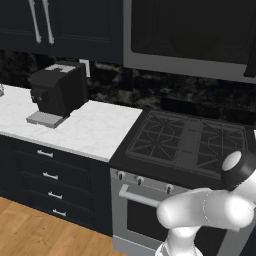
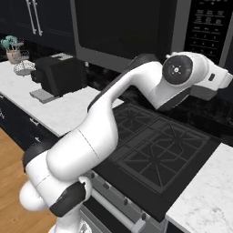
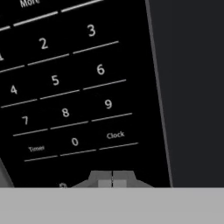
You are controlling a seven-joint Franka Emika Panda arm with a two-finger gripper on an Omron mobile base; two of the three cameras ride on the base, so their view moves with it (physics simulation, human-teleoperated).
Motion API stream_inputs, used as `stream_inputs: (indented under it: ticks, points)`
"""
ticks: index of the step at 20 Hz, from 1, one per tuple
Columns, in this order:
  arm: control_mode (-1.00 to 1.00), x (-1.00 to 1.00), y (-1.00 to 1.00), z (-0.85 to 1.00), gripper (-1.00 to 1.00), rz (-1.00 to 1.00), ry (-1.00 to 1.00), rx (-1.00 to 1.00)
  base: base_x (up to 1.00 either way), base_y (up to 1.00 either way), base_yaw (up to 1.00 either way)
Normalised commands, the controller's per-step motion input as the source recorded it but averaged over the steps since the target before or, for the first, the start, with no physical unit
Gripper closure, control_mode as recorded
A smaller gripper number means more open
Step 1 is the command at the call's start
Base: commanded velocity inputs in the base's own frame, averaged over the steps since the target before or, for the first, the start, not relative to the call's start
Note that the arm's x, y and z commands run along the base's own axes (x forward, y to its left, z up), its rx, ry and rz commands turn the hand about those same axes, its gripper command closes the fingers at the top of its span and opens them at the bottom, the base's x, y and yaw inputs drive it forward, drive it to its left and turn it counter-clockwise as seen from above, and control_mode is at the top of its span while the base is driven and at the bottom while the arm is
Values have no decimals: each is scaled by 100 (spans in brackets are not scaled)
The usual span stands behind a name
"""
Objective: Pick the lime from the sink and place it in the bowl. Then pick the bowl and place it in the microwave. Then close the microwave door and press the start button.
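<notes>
Now the closed fingers are held right at the microwave's control panel, below the number keys.

Largest first: the microwave [image 2: 136,32] is mounted above the stove [image 1: 187,140], its microwave door [image 2: 120,27] seen shut, its long axis level along the wall. The control panel [image 3: 74,83] forms an upright strip at its right end, facing out toward the arm. The fingers [image 3: 112,180] are pressed together, nothing held, just under the "0" and "Clock" keys; the start button is judged to lie lower, at the fingertips, though no label can be read.
</notes>
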Motion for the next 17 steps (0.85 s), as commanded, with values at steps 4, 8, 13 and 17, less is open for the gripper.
stream_inputs:
  ticks: [4, 8, 13, 17]
  points:
    - [-100, 46, -20, -43, 100, 5, -5, 4, 0, 0, 0]
    - [-100, 44, -3, -92, 100, 16, -29, 5, 0, 0, 0]
    - [-100, 67, -4, -72, 100, 20, -34, 13, 0, 0, 0]
    - [-100, 58, -4, -25, 100, 12, -17, 12, 0, 0, 0]
